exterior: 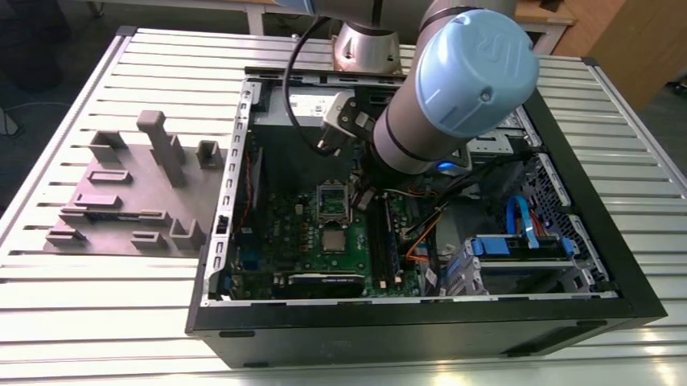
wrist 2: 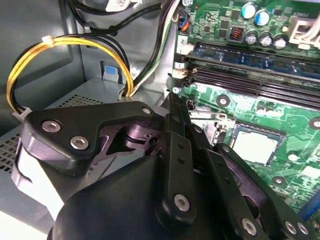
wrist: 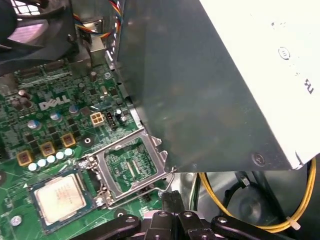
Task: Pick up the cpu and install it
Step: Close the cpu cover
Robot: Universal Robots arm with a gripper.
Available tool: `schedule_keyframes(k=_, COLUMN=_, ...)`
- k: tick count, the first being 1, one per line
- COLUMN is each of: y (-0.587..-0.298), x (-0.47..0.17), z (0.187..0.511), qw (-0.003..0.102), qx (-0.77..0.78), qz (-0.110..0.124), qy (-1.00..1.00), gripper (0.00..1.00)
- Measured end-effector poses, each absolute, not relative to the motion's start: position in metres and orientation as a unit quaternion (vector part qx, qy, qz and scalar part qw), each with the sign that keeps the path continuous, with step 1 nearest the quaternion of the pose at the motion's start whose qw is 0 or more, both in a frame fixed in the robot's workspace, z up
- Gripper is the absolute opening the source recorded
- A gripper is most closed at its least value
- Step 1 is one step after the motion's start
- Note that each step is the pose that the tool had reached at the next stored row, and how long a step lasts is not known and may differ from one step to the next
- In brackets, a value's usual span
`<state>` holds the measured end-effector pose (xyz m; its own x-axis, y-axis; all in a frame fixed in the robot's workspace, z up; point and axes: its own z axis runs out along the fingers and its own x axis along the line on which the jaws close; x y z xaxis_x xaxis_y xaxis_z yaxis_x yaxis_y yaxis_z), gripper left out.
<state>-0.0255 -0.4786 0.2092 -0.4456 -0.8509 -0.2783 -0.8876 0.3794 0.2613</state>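
The cpu point(wrist: 60, 197) is a small silvery square lying flat in the socket of the green motherboard point(wrist: 50, 125); it also shows in the second wrist view point(wrist 2: 254, 145) and the exterior view point(exterior: 334, 241). The socket's metal load frame point(wrist: 131, 167) stands swung open beside it. My gripper point(wrist: 170, 198) is shut with nothing in it. Its tips point(wrist 2: 173, 100) hover just past the open frame, a short way from the cpu. In the exterior view the arm point(exterior: 451, 96) reaches down into the open computer case point(exterior: 429, 310).
A grey power supply box point(wrist: 240, 75) stands close beside the gripper, with yellow cables point(wrist 2: 75, 45) looping near it. Memory slots point(wrist 2: 250, 70) run along the socket's other side. A drive cage with blue cables point(exterior: 520, 241) fills the case's right part. A grey fixture point(exterior: 129, 193) lies on the table's left.
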Motion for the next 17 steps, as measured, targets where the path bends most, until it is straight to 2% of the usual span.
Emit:
schedule_keyframes(k=6, y=-0.475, x=-0.025, z=0.205, qw=0.052, qx=-0.524, qz=0.194, qy=0.827, gripper=0.11)
schedule_keyframes(k=17, y=-0.474, x=-0.025, z=0.195, qw=0.065, qx=-0.524, qz=0.215, qy=0.821, gripper=0.11)
